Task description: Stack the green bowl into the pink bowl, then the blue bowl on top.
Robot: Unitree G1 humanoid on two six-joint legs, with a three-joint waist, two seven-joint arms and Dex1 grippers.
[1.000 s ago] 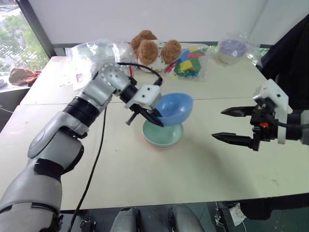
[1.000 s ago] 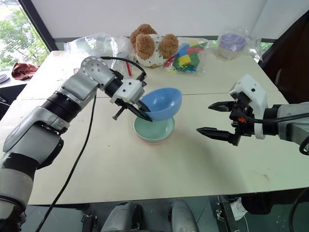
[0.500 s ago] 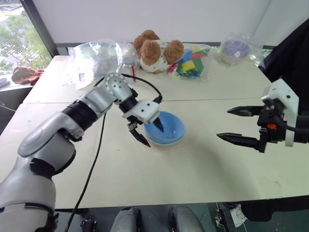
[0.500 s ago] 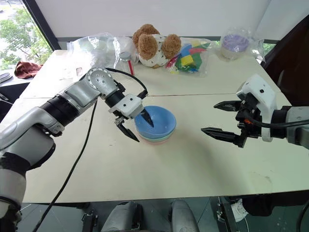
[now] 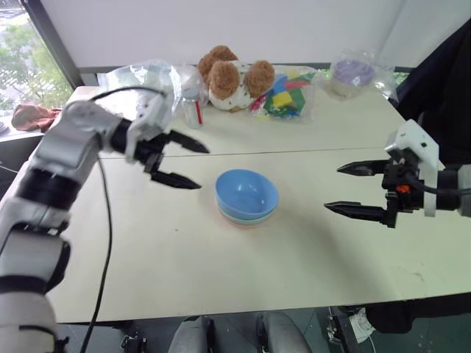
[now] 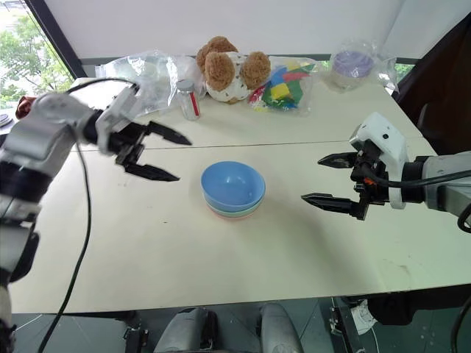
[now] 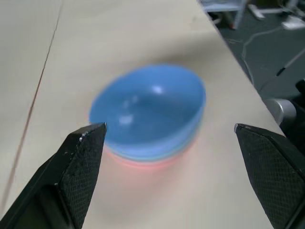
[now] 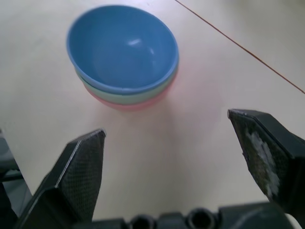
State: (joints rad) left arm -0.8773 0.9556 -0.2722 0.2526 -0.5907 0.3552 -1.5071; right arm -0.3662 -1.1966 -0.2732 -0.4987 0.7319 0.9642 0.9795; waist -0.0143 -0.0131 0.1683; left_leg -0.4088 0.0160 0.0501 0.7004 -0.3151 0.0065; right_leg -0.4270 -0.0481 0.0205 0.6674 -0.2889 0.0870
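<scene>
Both grippers stand empty. Left gripper (image 5: 180, 160) hangs above the table (image 5: 221, 272) to the left of the bowl stack, its two black fingers spread wide and pointing toward the bowls, clear of them. Right gripper (image 5: 355, 190) hangs to the right of the stack, fingers likewise spread wide and aimed inward, well apart from the bowls.

Blue bowl (image 5: 247, 193) sits upright and nested as the top member of the stack, near the middle of the table just in front of the seam between the two tabletops. Green bowl (image 8: 125, 98) shows as a pale band directly beneath the blue rim. Pink bowl (image 8: 125, 105) shows as a thin salmon edge at the bottom, resting on the table. The blue bowl sits slightly tilted in the stack.

Along the far edge lie a brown plush toy (image 5: 234, 75), a clear bag of coloured blocks (image 5: 283, 95), a small clear bottle (image 5: 192, 110), crumpled clear plastic (image 5: 136, 77) and a bagged purple bowl (image 5: 353, 72).
</scene>
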